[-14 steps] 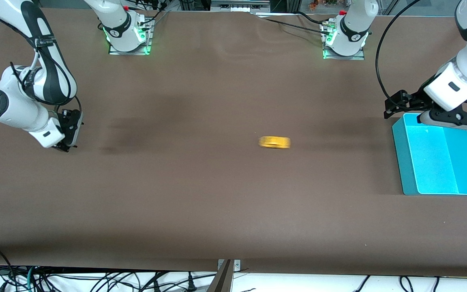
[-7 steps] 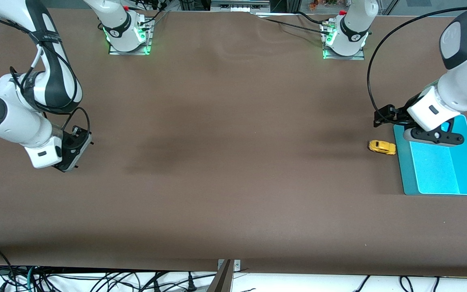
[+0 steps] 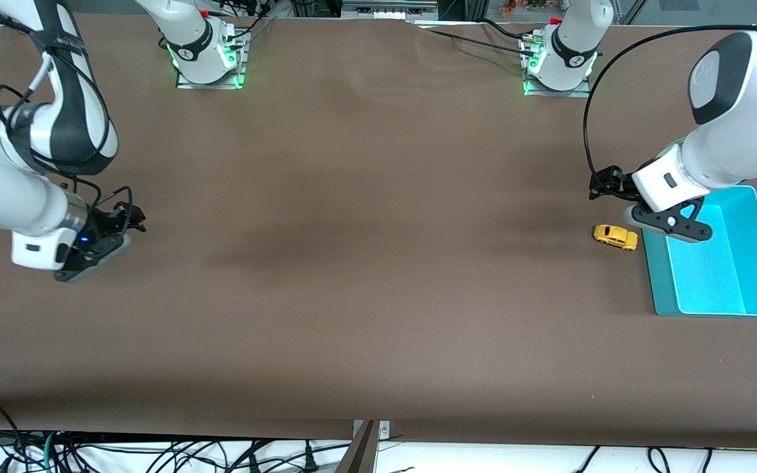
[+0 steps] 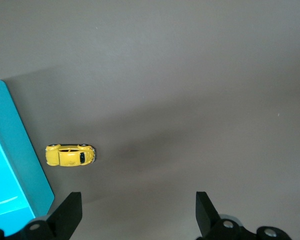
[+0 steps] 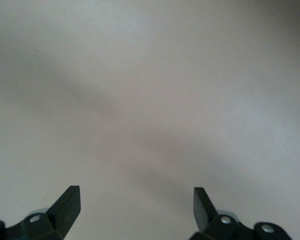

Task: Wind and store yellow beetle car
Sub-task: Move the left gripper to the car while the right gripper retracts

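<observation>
Front view. Car on the bare table, just beside the bin, at the bin wall facing the right arm's end; touching or a hair apart, cannot tell. Left gripper up in the air over the bin's corner, close by the car, to its side, not yet over it. Jaws released, nothing held. Long axis of the car roughly along the table's length, slightly slanted, one end toward the bin. Right gripper up in the air at the right arm's end of the table, well apart from the car, also released and empty; waiting. Left arm by far the nearer: likely the one to pick.

Left wrist view. Car ahead of the left fingertips, off to the side of the finger nearest the bin, outside the gap between the jaws. Bin wall just beside one end of the car. Probably needs a sideways shift toward the bin to centre, with little room on that side. Look of the car: tiny, bright yellow, rounded back, dark windows, small black wheels, upright on all wheels.

Right wrist view. Only bare table between spread fingertips. No car here.
</observation>
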{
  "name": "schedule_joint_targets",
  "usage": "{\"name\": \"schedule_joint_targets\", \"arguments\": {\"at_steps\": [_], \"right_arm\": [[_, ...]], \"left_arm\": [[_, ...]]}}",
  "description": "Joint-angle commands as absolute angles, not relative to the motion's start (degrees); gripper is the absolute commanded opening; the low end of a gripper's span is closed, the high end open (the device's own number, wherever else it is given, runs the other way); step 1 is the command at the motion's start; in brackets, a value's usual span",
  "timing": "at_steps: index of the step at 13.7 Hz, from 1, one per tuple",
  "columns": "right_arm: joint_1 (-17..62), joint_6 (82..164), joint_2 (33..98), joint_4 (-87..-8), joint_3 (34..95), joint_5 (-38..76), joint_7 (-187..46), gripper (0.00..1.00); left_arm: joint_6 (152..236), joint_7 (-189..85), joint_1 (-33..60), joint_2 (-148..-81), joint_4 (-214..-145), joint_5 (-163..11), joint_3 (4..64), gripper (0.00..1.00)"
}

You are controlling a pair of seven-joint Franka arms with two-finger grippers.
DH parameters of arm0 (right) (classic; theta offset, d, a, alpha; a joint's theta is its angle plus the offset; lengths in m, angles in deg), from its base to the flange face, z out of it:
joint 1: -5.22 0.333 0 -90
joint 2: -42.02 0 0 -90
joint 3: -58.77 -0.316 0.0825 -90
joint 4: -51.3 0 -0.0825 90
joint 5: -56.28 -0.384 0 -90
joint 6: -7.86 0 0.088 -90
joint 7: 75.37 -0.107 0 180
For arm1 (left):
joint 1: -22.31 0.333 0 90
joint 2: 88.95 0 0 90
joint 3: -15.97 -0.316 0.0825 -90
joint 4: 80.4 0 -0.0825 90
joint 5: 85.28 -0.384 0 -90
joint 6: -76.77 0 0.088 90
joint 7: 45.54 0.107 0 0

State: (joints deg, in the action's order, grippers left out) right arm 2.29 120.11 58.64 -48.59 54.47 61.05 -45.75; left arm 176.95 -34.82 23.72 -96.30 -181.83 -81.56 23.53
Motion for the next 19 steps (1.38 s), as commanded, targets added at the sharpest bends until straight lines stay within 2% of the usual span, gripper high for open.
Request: {"name": "schedule_joint_targets", "arguments": {"at_steps": [1, 4, 6, 8, 10, 11, 13, 14, 15, 17, 19], "right_arm": [[2.9, 114.1, 53.4, -49.1, 56.6, 62.1, -55.4, 1.00], [4.9, 107.0, 48.3, -48.9, 56.9, 61.5, -73.1, 1.00], [6.8, 104.6, 44.2, -48.9, 59.9, 57.9, -78.7, 1.00], [8.5, 100.1, 41.9, -47.8, 65.6, 50.6, -78.1, 1.00], [8.4, 96.8, 41.8, -43.3, 67.8, 51.2, -76.4, 1.00], [7.1, 96.1, 43.1, -39.9, 67.6, 52.0, -76.3, 1.00], [5.3, 99.4, 43.3, -38.6, 65.0, 53.5, -76.7, 1.00], [3.7, 100.6, 42.7, -39.7, 61.6, 56.3, -76.5, 1.00], [3.4, 100.2, 42.6, -41.8, 60.7, 56.7, -76.7, 1.00], [4.2, 101.1, 42.1, -44.6, 60.8, 56.4, -78.3, 1.00], [5.9, 101.6, 42.2, -44.6, 61.8, 54.3, -78.5, 1.00]], "left_arm": [[177.1, -31.4, 24.2, -95.8, -182.8, -80.5, 23.4, 1.00], [177.4, -16.3, 24.2, -97.3, -182.8, -80.5, 23.4, 1.00], [177.4, -6.4, 24.7, -98.2, -183.7, -80.5, 23.4, 1.00], [179.2, -3.3, 25.2, -97.7, -187.3, -79.8, 23.5, 1.00], [185.9, 0.8, 25.1, -94.4, -194.5, -79.7, 23.6, 1.00], [189.1, 2.9, 25.1, -93.0, -198.1, -79.7, 23.6, 1.00], [193.5, 10.0, 25.1, -91.1, -202.6, -79.7, 23.6, 1.00], [196.4, 16.0, 25.2, -90.2, -205.0, -79.7, 23.6, 1.00], [200.3, 21.8, 26.1, -89.6, -208.1, -79.6, 23.6, 1.00], [206.2, 29.3, 27.2, -89.5, -212.3, -79.5, 23.6, 1.00], [207.2, 31.8, 27.7, -89.4, -214.1, -79.5, 23.5, 1.00]]}}
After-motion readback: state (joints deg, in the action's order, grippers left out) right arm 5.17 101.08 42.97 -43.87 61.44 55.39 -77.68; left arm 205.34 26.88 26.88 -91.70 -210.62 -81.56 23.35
